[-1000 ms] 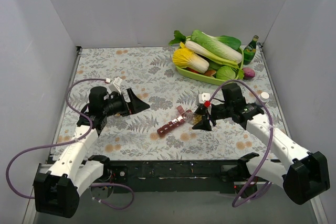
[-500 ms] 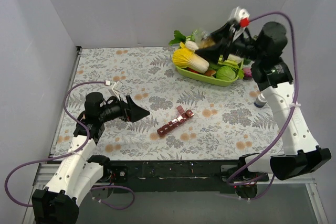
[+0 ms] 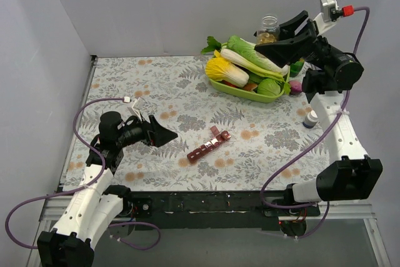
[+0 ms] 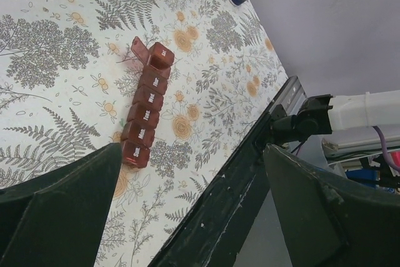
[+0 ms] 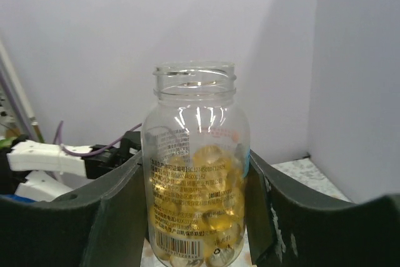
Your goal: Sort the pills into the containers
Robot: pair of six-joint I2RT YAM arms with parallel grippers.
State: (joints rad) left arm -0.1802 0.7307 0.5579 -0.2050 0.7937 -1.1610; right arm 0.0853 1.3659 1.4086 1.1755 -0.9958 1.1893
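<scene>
Pill organizer strip: one unit, dark red, lying flat on the patterned table near the front centre, between the two arms. I count seven day-labelled compartments. The lid second from one end stands open and the others appear closed. No pill shows in the open compartment or on the table, and what the closed ones hold cannot be told. Pill jar: one, clear glass, cap off, upright, part filled with yellow capsules too many to count. It is clamped between the fingers of the right gripper and held high above the green vegetable tray, well apart from the strip. Left gripper: jaws spread wide, nothing between them, low over the table and facing the strip from beside it. One small white-capped bottle stands near the right edge. Assessment: sorting has not started. The jar must be brought to the strip, capsules dispensed, and the remaining lids opened.
</scene>
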